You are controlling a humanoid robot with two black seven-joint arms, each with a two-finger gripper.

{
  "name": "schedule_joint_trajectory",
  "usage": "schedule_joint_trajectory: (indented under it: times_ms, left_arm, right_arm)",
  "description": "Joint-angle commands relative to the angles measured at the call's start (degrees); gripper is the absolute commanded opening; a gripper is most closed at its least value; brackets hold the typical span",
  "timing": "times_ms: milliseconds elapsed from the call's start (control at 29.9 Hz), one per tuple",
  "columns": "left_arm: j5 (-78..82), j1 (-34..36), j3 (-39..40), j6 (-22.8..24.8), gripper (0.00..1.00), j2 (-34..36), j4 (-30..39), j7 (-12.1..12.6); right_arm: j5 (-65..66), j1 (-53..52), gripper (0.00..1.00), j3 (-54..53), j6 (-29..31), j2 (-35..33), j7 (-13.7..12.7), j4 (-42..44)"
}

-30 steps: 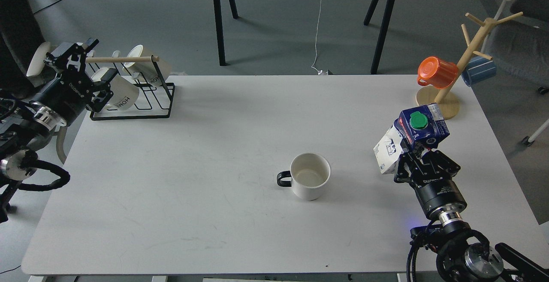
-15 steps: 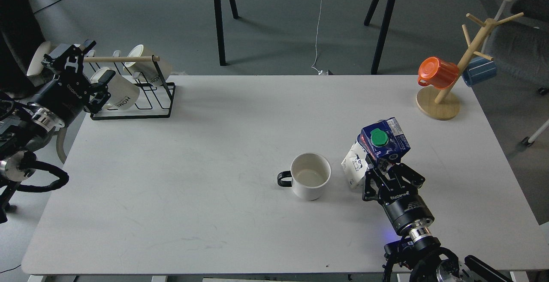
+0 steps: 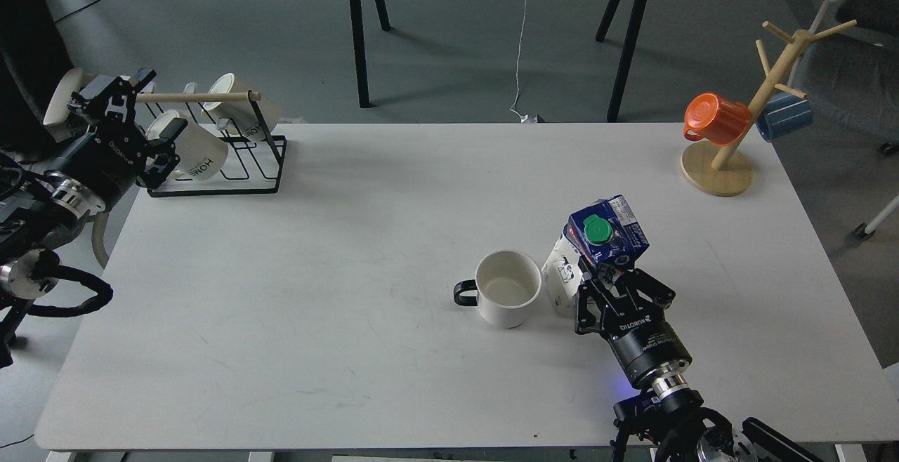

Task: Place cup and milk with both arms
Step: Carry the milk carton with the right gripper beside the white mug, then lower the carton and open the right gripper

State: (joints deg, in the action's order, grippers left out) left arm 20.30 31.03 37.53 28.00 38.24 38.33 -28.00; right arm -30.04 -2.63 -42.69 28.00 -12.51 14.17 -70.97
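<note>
The white cup (image 3: 507, 288) with its black handle to the left stands upright near the middle of the table (image 3: 351, 272). The blue and white milk carton (image 3: 597, 248) with a green cap is right next to the cup, on its right, tilted a little. My right gripper (image 3: 609, 281) is shut on the milk carton from the near side. I cannot tell whether the carton's base touches the table. My left gripper (image 3: 130, 111) is at the far left by the mug rack, away from the cup, fingers spread and empty.
A black wire rack (image 3: 218, 160) with a wooden bar and cream "HOME" mugs (image 3: 193, 153) stands at the back left. A wooden mug tree (image 3: 730, 153) with an orange mug (image 3: 716, 119) and a blue mug (image 3: 785, 116) stands at the back right.
My right gripper has carried the milk carton left and nearer, from the right side of the table to just beside the cup. The left arm has drawn back slightly.
</note>
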Motion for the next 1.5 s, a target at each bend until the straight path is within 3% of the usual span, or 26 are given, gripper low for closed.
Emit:
schedule_joint_trajectory:
  times_ms: [0,267,435,468,501,535,1136,1471]
  left_arm:
    - [0.0,0.08,0.0,0.0,0.86,-0.01,-0.01,0.0]
    - [0.0,0.08,0.0,0.0,0.86,-0.01,-0.01,0.0]
    - [0.0,0.08,0.0,0.0,0.86,-0.01,-0.01,0.0]
    - [0.0,-0.01,0.0,0.0,0.86,-0.01,-0.01,0.0]
    - [0.0,-0.01,0.0,0.0,0.86,-0.01,-0.01,0.0]
    - [0.0,-0.01,0.0,0.0,0.86,-0.01,-0.01,0.0]
    - [0.0,-0.71,0.0,0.0,0.86,-0.01,-0.01,0.0]
    - [0.0,-0.71,0.0,0.0,0.87,-0.27,-1.68,0.0]
  right_arm:
    - [0.07,-0.01,0.29,0.06,0.0,0.38,-0.02,0.39]
    - [1.74,-0.18,0.37,0.15,0.0,0.82,-0.54,2.51]
    - [1.83,-0.09,0.53,0.23,0.0,0.82,-0.63,2.51]
    - [1.83,-0.09,0.58,0.23,0.0,0.82,-0.63,2.51]
    - [1.83,-0.09,0.75,0.15,0.0,0.82,-0.63,2.42]
    - [1.83,-0.01,0.99,0.15,0.0,0.82,-0.54,2.33]
    - [2.09,3.59,1.0,0.23,0.0,-1.99,-0.81,-2.24]
    - [2.09,15.18,1.0,-0.73,0.0,-10.95,-0.37,-17.08]
